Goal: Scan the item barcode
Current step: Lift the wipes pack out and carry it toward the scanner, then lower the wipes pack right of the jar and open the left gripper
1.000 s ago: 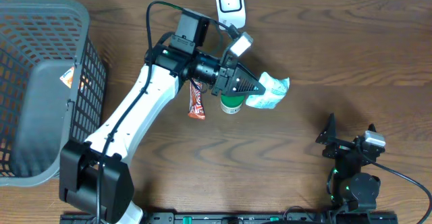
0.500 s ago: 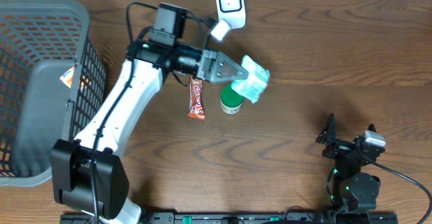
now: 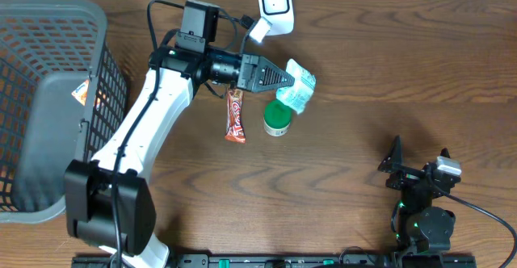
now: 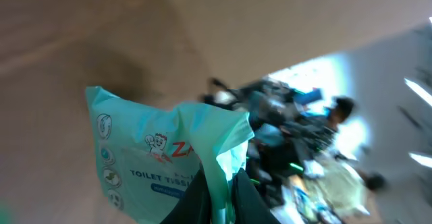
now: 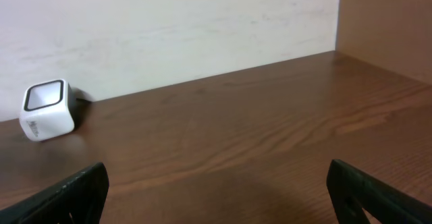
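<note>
We've swung our left tool (image 3: 289, 80), clamped on the tissue pack (image 3: 301, 89), back toward the scanner (image 3: 275, 2) at the tabletop's far edge.

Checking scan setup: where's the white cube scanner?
Overhead view, far centre: the white cube scanner, just beyond the left gripper holding a mint-green tissue pack.

A dark wooden table (image 3: 404, 74) meets a pale wall (image 5: 169, 28) and a brown side panel (image 5: 385, 15).
</note>
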Controlling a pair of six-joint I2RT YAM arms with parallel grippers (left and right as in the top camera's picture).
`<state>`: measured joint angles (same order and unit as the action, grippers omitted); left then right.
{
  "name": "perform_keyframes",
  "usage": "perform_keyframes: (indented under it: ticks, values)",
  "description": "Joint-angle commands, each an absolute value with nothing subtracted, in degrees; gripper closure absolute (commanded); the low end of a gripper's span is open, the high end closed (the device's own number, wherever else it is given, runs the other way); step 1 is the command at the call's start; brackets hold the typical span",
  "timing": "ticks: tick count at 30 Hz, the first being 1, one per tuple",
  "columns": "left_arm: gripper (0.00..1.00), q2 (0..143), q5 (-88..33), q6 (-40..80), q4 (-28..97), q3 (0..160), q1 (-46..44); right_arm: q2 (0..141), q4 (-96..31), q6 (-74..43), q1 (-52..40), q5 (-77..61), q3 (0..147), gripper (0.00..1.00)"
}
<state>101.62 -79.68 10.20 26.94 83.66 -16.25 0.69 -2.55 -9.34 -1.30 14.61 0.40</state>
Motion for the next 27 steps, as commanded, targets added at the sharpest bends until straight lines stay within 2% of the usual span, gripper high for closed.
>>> perform_keyframes:
  ticks: [1, 4, 9, 14, 21, 24, 27]
  values:
    - [0.93, 104.97, -55.59, 13.39, 26.89, 84.31, -17.37, 0.49, -2.79, -8.49, -1.13, 14.7, 0.32, 0.01]
    - [0.92, 106.1, -45.71, 15.11, 25.12, 84.31, -18.81, 0.49, -2.79, -8.49, -1.13, 14.7, 0.32, 0.01]
    - [0.92, 106.19, -46.09, 18.72, 15.79, 84.33, -19.77, 0.49, -2.79, -8.49, -1.13, 14.7, 0.32, 0.01]
    - [0.92, 106.54, -54.08, 22.41, 7.11, 84.33, -19.84, 0.49, -2.79, -8.49, -1.13, 14.7, 0.32, 0.01]
    - [0.93, 112.16, -58.37, 28.03, 6.07, 84.31, -20.16, 0.49, -2.79, -8.49, -1.13, 14.7, 0.32, 0.01]
    - [0.93, 116.95, -63.42, 33.3, 3.53, 84.31, -20.75, 0.49, -2.79, -8.49, -1.13, 14.7, 0.32, 0.01]
    - [0.93, 122.41, -69.91, 40.69, -4.82, 84.31, -21.76, 0.49, -2.79, -8.49, -1.13, 14.7, 0.32, 0.01]
